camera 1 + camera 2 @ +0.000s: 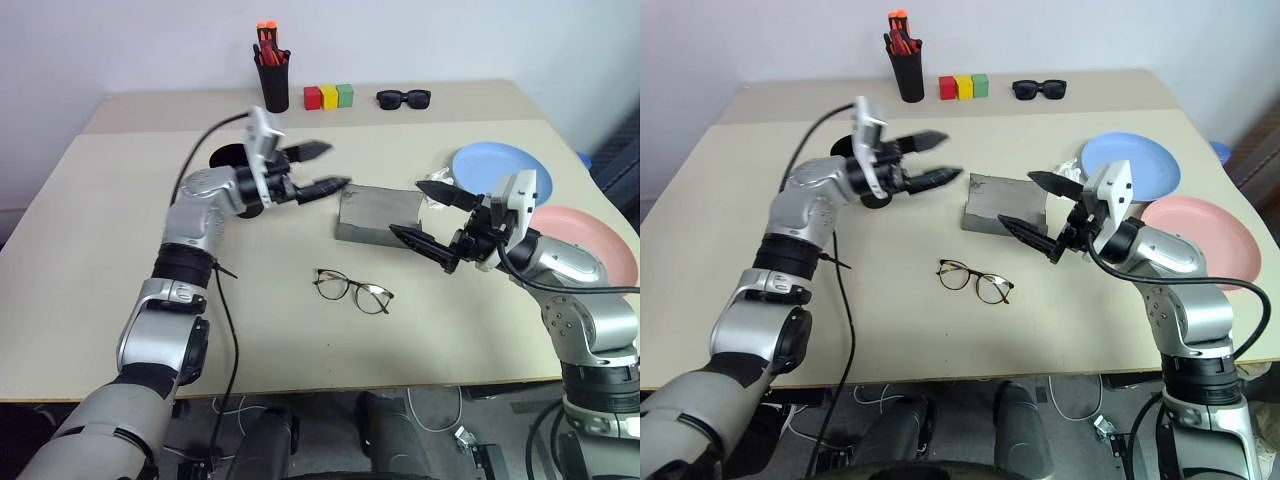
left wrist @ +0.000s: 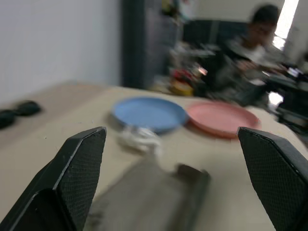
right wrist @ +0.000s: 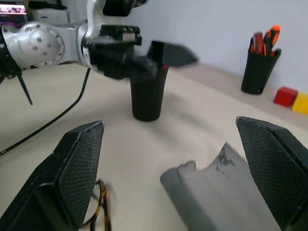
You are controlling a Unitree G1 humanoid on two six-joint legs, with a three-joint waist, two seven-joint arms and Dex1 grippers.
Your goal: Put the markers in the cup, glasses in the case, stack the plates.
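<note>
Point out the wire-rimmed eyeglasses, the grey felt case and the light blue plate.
Thin dark wire-rimmed eyeglasses (image 1: pixel 353 290), left eye view, on the bridge.
Grey felt rectangular case (image 1: pixel 375 215), left eye view, on its top face.
Light blue round plate (image 1: pixel 1140 160), right eye view, on its bare centre.

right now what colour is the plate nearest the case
Light blue plate, by the grey case; clearest from the head camera.

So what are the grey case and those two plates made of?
The case looks like soft grey felt: dull, fuzzy, no shine. The blue plate and the pink plate look like smooth matte plastic, though glazed ceramic is possible.
</note>
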